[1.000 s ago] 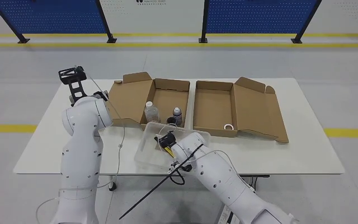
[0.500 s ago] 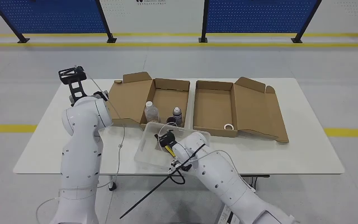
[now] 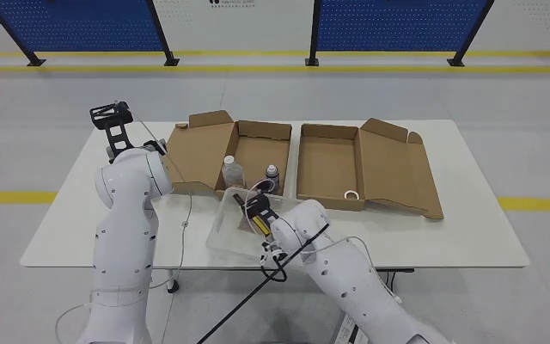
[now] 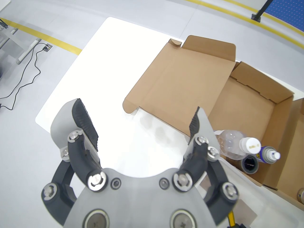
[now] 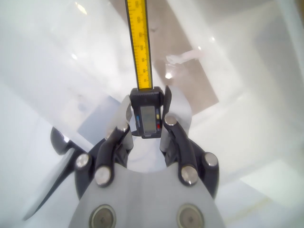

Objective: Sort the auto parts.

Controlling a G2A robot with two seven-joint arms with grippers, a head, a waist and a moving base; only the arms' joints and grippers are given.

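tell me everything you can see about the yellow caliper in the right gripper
The caliper is digital: a long, straight yellow beam with black scale marks runs into a black slider body with a grey screen and small yellow, blue and red buttons. The right gripper is shut on the slider body, one finger on each side. The beam points away from the wrist, over the inside of the clear bin. Whether its far end touches the bin cannot be told.
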